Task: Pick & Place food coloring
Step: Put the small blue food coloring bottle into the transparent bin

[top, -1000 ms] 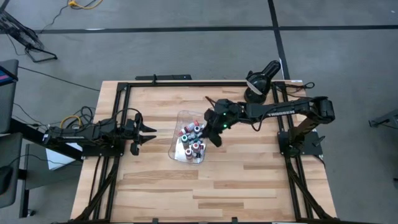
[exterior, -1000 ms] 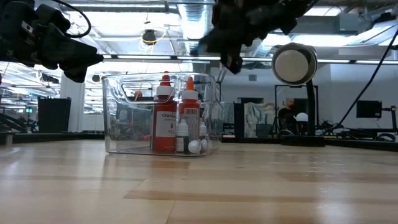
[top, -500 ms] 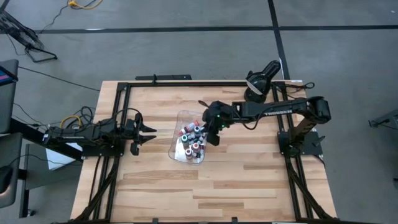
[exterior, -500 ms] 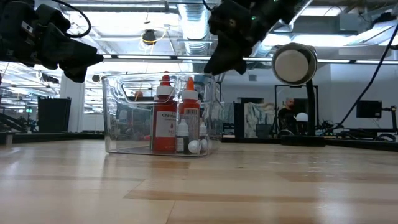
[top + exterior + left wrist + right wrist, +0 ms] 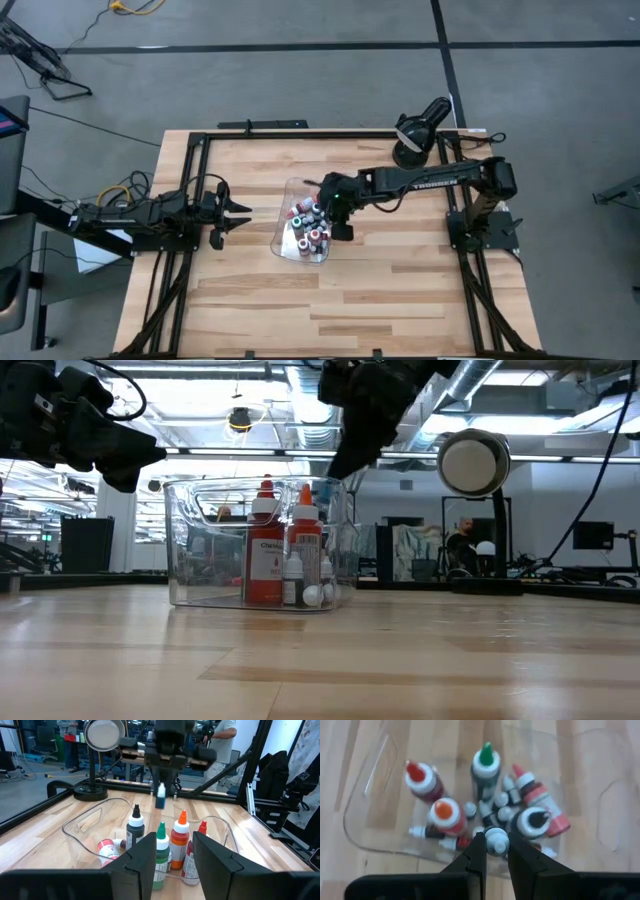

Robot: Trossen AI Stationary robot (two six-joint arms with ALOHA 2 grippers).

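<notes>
The clear plastic tray [image 5: 283,243] sits at mid-table with several food coloring bottles [image 5: 309,221] standing and lying inside it, red, orange, green and black among them [image 5: 485,765]. My right gripper [image 5: 495,846] hangs above the tray's right part [image 5: 336,207], shut on one tiny teal bottle [image 5: 160,799] with a white cap. My left gripper [image 5: 232,216] waits open at the table's left, its fingers [image 5: 145,852] pointing at the tray. My right gripper pinches the tiny bottle between its two fingers [image 5: 476,851], just below the white cap [image 5: 496,836]. It comes from above, pointing down. The bottle is lifted clear and hangs upright over the bottles in the tray [image 5: 160,799].
A black round lamp-like device [image 5: 415,130] stands at the table's far right corner. A black frame [image 5: 200,150] runs along the table's edges. Bare wood lies near of the tray [image 5: 330,300]. People and equipment show in the room behind [image 5: 465,545].
My right gripper has moved down a little above the tray's right part, staying shut on the tiny bottle.
</notes>
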